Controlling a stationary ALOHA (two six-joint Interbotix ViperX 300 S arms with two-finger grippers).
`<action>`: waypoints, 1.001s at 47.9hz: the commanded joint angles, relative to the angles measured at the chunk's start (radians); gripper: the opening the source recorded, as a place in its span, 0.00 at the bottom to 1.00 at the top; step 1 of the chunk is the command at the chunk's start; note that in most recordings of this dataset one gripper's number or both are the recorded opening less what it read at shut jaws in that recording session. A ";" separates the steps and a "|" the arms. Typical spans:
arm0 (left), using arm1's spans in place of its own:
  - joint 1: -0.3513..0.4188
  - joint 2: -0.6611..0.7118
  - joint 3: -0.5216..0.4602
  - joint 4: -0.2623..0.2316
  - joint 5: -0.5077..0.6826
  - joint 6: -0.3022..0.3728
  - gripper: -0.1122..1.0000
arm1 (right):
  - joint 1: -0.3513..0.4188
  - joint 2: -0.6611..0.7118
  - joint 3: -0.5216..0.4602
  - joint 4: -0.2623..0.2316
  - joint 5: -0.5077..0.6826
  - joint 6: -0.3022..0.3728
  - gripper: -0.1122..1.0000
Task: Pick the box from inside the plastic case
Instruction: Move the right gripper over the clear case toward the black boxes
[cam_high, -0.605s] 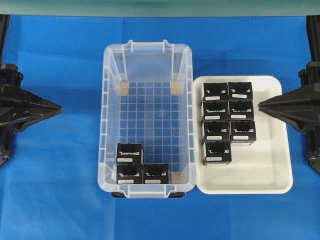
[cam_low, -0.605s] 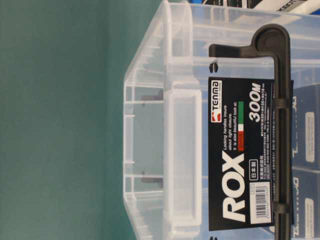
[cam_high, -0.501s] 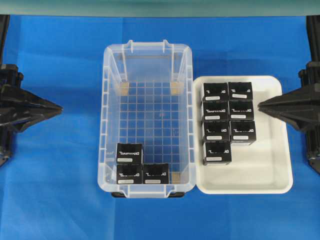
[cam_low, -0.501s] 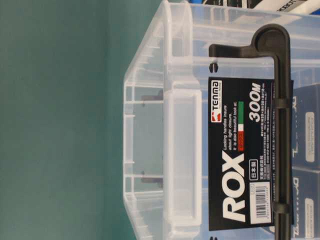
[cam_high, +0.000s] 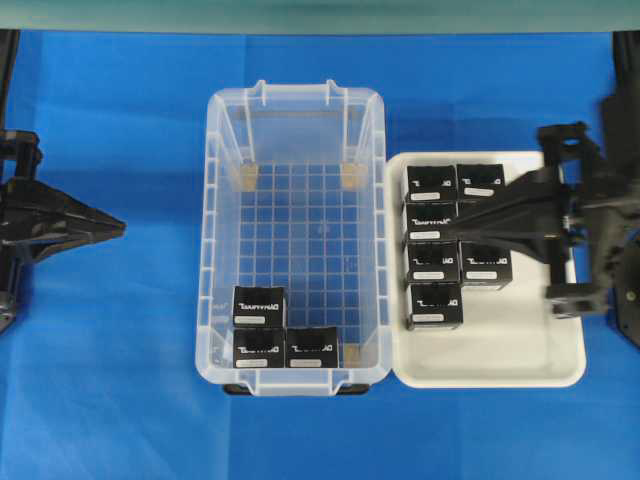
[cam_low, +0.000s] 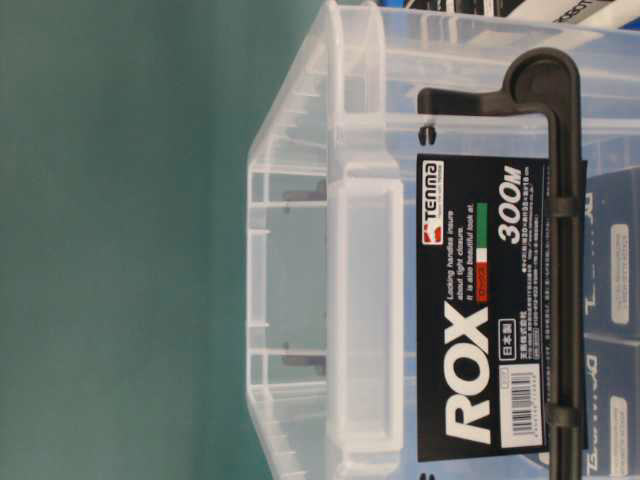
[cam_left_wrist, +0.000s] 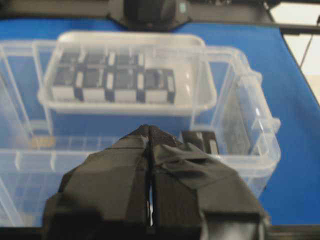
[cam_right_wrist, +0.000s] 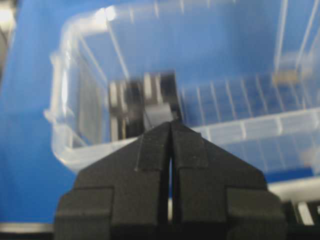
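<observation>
Blue surface (cam_high: 120, 400) carried two containers side by side, touching or nearly so: the plastic case (cam_high: 214, 250) at centre and a shallow white tray (cam_high: 520, 360) against its right long wall.

Plastic case: clear, grid-patterned floor, mostly bare. Three black boxes sat in its near-left corner in an L: one box (cam_high: 259, 305) further in, two along the near wall, one under it (cam_high: 258, 347) and one beside that (cam_high: 311, 347). All three were upright, white label strips up, packed against each other. None was held by anything.

White tray: seven matching black boxes (cam_high: 432, 306) packed two wide in its far-left part; near-right part of the tray was bare.

Right gripper (cam_high: 446, 232): jaws pressed together, nothing between them. It hung over the tray's stack of boxes, tip pointing toward the case's right wall. In the right wrist view the closed fingertips (cam_right_wrist: 155, 145) faced the case wall, the three boxes showing blurred through the plastic behind them.

Left gripper (cam_high: 122, 228): also closed, empty, over the blue surface well left of the case, tip aimed at the case's left wall. Left wrist view showed the fingertips (cam_left_wrist: 137, 142) meeting in a point, with the case and tray beyond.

Table-level view was filled by the case's end wall with a black ROX label (cam_low: 480, 330) and a black clip handle (cam_low: 565, 250); boxes were only dimly visible through the plastic.
</observation>
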 joint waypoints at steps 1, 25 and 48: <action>0.000 -0.003 -0.026 0.003 0.026 -0.002 0.07 | -0.002 0.091 -0.114 0.008 0.115 0.000 0.09; 0.006 -0.017 -0.043 0.003 0.137 -0.002 0.07 | -0.025 0.588 -0.638 0.003 0.643 -0.032 0.10; 0.020 -0.020 -0.044 0.003 0.143 -0.003 0.07 | -0.061 0.874 -0.884 0.015 0.813 -0.196 0.19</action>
